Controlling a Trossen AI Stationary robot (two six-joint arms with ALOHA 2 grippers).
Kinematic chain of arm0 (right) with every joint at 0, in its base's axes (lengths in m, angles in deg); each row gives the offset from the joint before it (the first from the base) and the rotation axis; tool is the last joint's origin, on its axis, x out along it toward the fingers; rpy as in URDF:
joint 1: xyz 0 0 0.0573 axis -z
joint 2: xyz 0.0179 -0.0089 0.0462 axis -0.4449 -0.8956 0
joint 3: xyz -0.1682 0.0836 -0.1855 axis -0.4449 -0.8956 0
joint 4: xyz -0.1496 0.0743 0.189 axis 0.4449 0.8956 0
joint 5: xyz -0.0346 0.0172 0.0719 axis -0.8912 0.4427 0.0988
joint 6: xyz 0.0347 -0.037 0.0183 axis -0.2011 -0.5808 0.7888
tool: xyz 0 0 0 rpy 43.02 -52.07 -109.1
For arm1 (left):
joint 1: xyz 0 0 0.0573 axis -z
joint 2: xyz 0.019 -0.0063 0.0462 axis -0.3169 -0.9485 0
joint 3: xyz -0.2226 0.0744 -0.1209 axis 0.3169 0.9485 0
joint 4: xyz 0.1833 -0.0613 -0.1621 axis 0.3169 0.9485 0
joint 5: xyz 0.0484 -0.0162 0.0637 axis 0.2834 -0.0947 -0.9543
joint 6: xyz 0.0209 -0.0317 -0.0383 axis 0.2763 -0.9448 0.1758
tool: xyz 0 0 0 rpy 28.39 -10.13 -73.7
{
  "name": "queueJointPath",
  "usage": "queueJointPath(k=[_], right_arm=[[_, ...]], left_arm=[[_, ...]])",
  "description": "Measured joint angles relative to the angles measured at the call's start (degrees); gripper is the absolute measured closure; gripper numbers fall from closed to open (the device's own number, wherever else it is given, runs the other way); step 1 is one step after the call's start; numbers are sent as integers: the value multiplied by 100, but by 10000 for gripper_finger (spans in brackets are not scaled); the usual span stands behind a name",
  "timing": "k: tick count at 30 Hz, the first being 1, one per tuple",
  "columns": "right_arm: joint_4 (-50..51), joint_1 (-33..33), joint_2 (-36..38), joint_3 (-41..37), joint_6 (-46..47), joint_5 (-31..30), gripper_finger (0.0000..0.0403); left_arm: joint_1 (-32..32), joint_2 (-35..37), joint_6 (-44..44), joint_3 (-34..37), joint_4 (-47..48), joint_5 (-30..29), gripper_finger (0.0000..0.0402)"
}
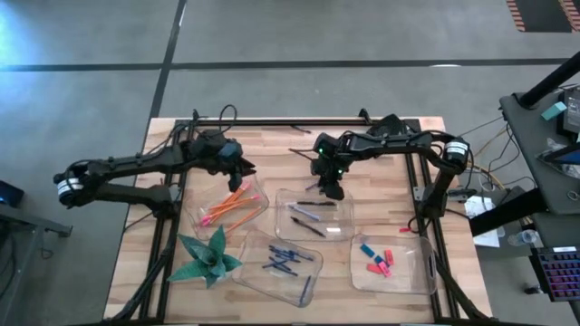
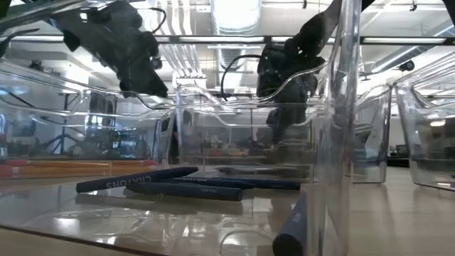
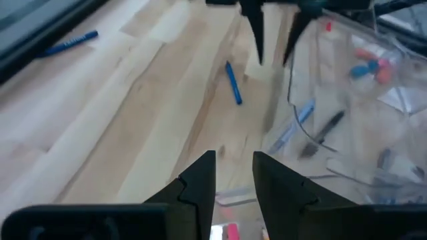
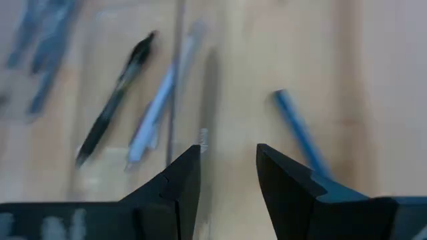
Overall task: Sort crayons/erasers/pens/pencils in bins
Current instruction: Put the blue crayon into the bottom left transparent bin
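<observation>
On the table, bins: I count four clear bins (image 1: 412,279), from left-middle across to near-right.
Pencils: orange pencils (image 1: 231,201) lie in the left bin.
Erasers: pink and blue erasers (image 1: 378,260) sit in the near-right bin.
Other contents: dark pens (image 1: 308,217) in the middle bin; blue crayons (image 1: 283,260) in the near-middle bin.
Right gripper: right gripper (image 1: 332,190) hangs over the far edge of the pen bin, arm bent in from the right; my wrist camera shows the fingers parted with nothing between them.
Left gripper: left gripper (image 1: 245,168) hovers just beyond the pencil bin, arm stretched from the left, fingers a little apart and empty.
View differences: wrist views show a loose blue crayon (image 3: 233,83) on bare wood beyond the pen bin; the low view shows bin walls, crayons and both grippers above.
Surroundings: green paper plant (image 1: 207,258) at the near-left.
</observation>
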Motion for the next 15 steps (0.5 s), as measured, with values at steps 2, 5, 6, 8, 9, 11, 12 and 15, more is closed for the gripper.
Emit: queueJointPath(k=[2, 5, 6, 8, 9, 11, 12, 15], right_arm=[[110, -84, 0, 0, -14, 244, 266], [98, -204, 0, 0, -45, 216, 266], [93, -214, 0, 0, -48, 59, 266], [107, -194, 0, 10, -93, -365, 266], [112, -156, 0, 36, -133, -589, 266], [103, -77, 0, 115, -243, -903, 266], [88, -29, 2, 158, -308, -937, 266], [13, 131, 1, 229, -439, -938, 266]], left_arm=[[0, 76, 5, 0, -11, -3, 315], [4, 121, 9, 0, -16, -1, 315], [4, 121, 11, 0, -24, -2, 315], [4, 121, 11, 0, -17, -3, 315], [4, 119, 11, 0, -20, -3, 315], [4, 91, 11, 0, -19, -1, 315], [4, 74, 11, 0, -12, -1, 315], [4, 32, 11, 0, -11, -3, 315]])
